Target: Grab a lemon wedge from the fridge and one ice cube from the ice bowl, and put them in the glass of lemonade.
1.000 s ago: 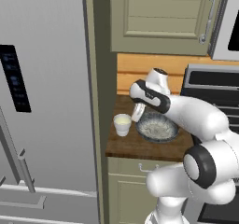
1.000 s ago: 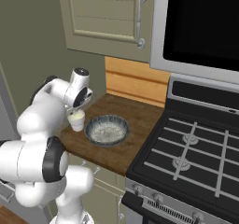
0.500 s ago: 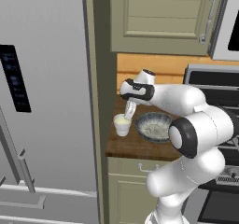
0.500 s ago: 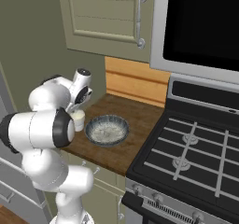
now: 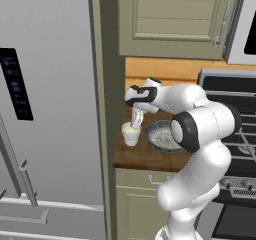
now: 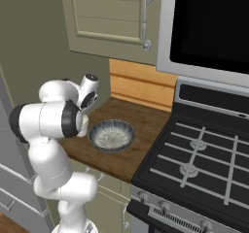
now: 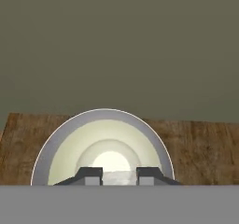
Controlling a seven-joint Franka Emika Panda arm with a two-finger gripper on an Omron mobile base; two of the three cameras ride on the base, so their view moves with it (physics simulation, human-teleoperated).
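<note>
Standing at the far left, one fridge [image 5: 50, 109] has its doors shut. Next comes one glass of lemonade [image 5: 130, 133] on the counter [image 5: 145, 156], with the gripper [image 5: 135, 120] directly above its mouth, fingers narrowly parted around something pale, seemingly an ice cube [image 7: 119, 177]. Just right sits one ice bowl [image 5: 162, 135].

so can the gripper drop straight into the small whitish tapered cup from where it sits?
Probably yes: the gripper hangs right over the small whitish tapered cup, whose mouth looks unobstructed. The wide grey bowl sits clear alongside.
</note>
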